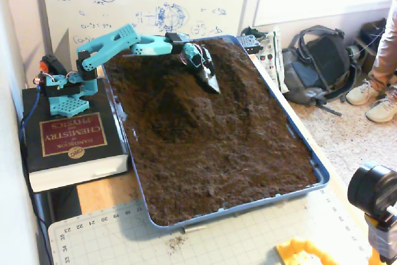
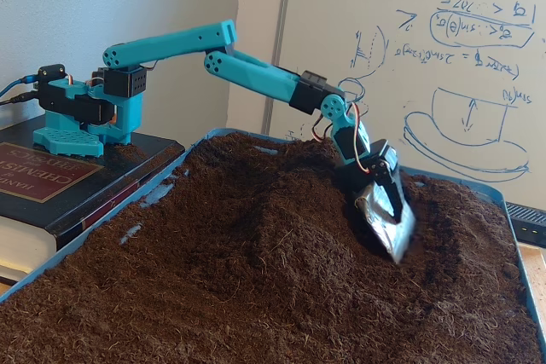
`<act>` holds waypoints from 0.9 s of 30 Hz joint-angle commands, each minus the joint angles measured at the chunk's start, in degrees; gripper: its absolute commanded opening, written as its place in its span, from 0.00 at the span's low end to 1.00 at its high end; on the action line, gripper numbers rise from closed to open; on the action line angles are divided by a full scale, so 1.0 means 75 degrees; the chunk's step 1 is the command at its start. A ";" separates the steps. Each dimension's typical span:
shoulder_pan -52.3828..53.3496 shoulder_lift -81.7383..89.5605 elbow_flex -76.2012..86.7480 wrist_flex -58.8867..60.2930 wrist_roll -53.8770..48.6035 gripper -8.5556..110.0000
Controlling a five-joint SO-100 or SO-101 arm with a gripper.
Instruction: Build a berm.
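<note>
- Blue tray (image 1: 319, 175) full of dark brown crumbly soil; sits on a table beside a cutting mat (image 1: 248, 234).
- Berm (image 1: 180, 100) already raised: an elongated mound in the far half of the tray, near the arm side, sloping down toward flatter soil (image 1: 236, 172) in the near half. In the low fixed view, crest (image 2: 281, 202) runs left of the tool.
- Teal arm (image 2: 171, 40) bolted on a thick chemistry handbook (image 1: 68, 138), reaching out over the tray's far end.
- Gripper (image 2: 388, 232) fitted with a silvery scoop blade (image 1: 209, 80); blade tip dug into the soil on the mound's flank, tilted downward.
- Pincer state: cannot tell — blade covers the fingers, no gap visible in either fixed view.
- Progress, as a judgement: well along; ridge shape present with clear slopes, though broad and lumpy. Probably left: pulling more soil from the far-right side up against the flank, tidying the crest.
- Whiteboard (image 2: 444, 57) behind; backpack (image 1: 316, 63) on the floor beside the table.
</note>
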 commanded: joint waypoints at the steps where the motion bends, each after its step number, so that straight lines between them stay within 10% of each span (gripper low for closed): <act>1: -0.0023 0.1570 0.0691 0.0551 -0.0281 0.07; 27: 0.0070 0.4465 0.3703 0.0750 -0.0375 0.07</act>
